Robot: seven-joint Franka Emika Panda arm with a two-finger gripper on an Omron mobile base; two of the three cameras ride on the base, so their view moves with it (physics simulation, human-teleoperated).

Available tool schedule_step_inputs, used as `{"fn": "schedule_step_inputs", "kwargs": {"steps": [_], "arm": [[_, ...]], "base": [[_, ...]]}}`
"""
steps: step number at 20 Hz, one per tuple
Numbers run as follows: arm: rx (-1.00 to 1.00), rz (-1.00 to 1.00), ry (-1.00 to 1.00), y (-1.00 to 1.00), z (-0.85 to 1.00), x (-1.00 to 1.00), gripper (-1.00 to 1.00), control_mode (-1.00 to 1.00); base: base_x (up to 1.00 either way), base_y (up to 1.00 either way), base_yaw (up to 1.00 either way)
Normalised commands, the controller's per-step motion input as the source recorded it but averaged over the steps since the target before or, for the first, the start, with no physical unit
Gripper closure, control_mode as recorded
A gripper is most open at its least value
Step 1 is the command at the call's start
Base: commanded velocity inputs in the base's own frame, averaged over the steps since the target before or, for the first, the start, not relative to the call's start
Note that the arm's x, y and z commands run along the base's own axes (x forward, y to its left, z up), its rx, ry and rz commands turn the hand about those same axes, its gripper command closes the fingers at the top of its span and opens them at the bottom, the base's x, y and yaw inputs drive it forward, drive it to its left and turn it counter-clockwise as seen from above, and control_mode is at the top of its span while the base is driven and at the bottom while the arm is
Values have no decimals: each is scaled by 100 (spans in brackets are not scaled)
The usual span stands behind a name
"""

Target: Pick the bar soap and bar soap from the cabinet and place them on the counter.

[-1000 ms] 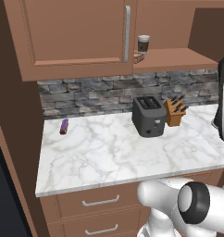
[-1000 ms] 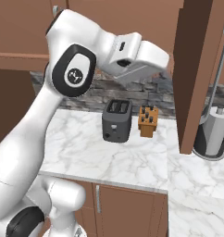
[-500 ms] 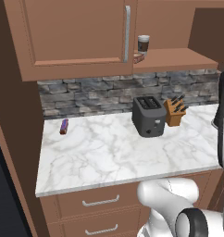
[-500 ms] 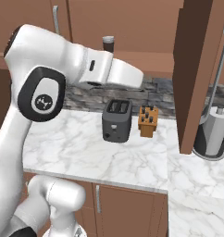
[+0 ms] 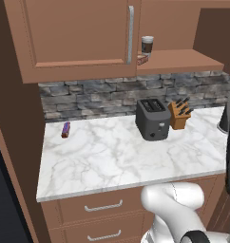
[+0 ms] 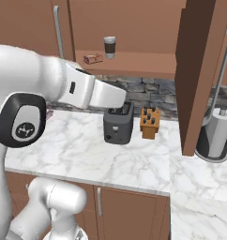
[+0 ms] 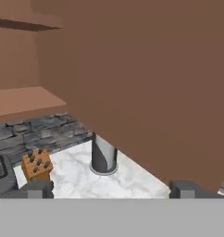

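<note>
A bar soap (image 6: 93,58) lies on the open shelf of the cabinet (image 6: 134,63), just left of a brown-and-white paper cup (image 6: 109,47). In the left base view the bar soap (image 5: 142,60) sits below that cup (image 5: 147,45), beside the shut cabinet door (image 5: 79,35). The counter (image 5: 112,156) is white marble. My forearm (image 6: 94,91) reaches out over it toward the toaster. In the hand view my gripper (image 7: 111,190) is open, its fingertips (image 7: 37,189) wide apart with nothing between them, facing a swung-open cabinet door (image 7: 146,83).
On the counter stand a dark toaster (image 6: 118,124), an orange knife block (image 6: 149,123) and a paper towel holder (image 6: 218,133). A purple-and-red stick (image 5: 65,129) lies at the far left by the stone backsplash. The open door (image 6: 200,75) hangs over the counter's right part.
My arm has swung down from high in the right base view, and the forearm now points toward the toaster. The gripper has stayed open. Nothing on the shelf or counter moved.
</note>
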Motion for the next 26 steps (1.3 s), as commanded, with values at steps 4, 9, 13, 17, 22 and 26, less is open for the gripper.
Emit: {"fn": "schedule_step_inputs", "kwargs": {"steps": [4,9,13,17,22,26], "arm": [[3,7,-18,54,10,-21,-100,-100],[9,15,-16,11,24,-39,-100,-100],[10,25,-13,0,3,-40,-100,-100],[8,29,-10,15,0,-33,-100,-100],[1,24,-16,38,0,-39,-100,-100],[-2,12,-17,71,2,-29,-100,-100]], "base": [[0,0,0],[0,0,0],[0,0,0],[0,0,0],[0,0,0],[0,0,0]]}}
